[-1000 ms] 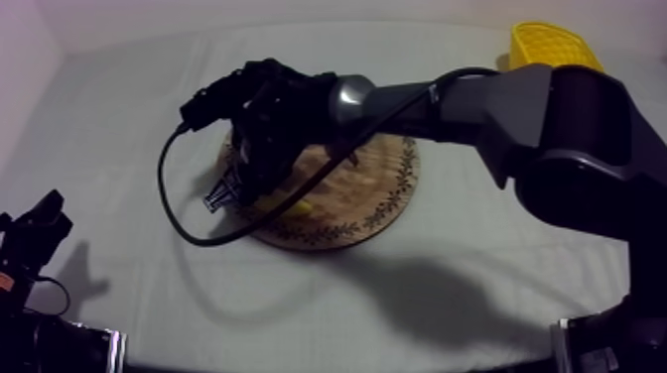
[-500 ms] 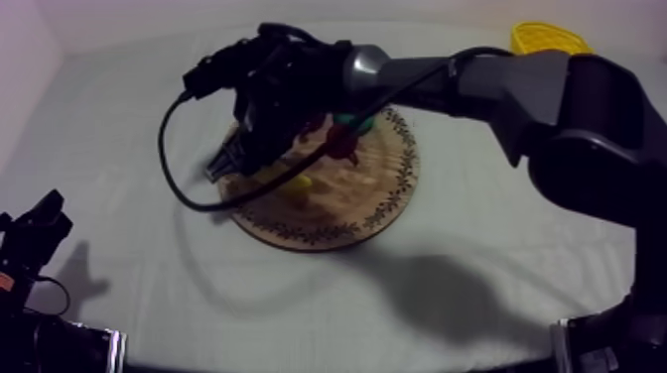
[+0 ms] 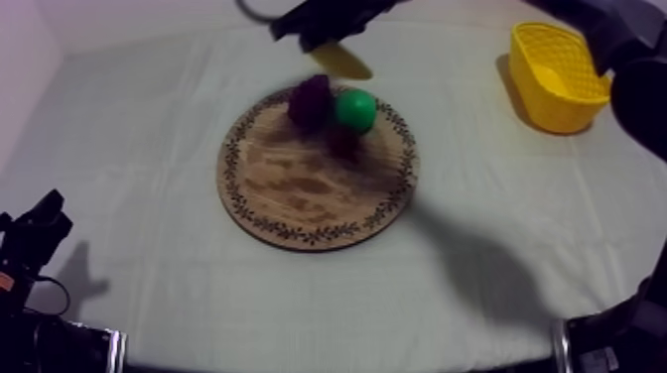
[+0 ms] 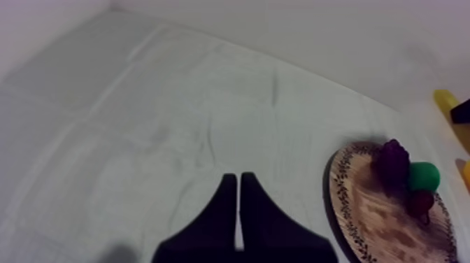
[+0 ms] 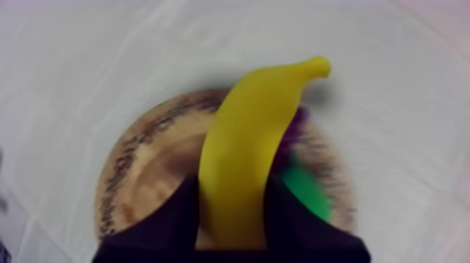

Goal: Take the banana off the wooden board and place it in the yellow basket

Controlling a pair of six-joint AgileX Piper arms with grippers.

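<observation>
Right gripper [image 5: 234, 204] closed on the banana [image 5: 252, 143], held aloft off the wooden board [image 3: 303, 188] and well apart from the yellow basket [image 3: 548, 99]: pickup done, carry and release outstanding; left gripper [image 4: 238, 183] empty, fingers together.

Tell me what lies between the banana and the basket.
Only bare cloth, seen in the top view, between the lifted banana and the basket.

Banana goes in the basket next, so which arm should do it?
Right. The right gripper is shut on the banana, up off the board, and the basket sits at that side. The left gripper rests shut, empty, far from the basket.
</observation>
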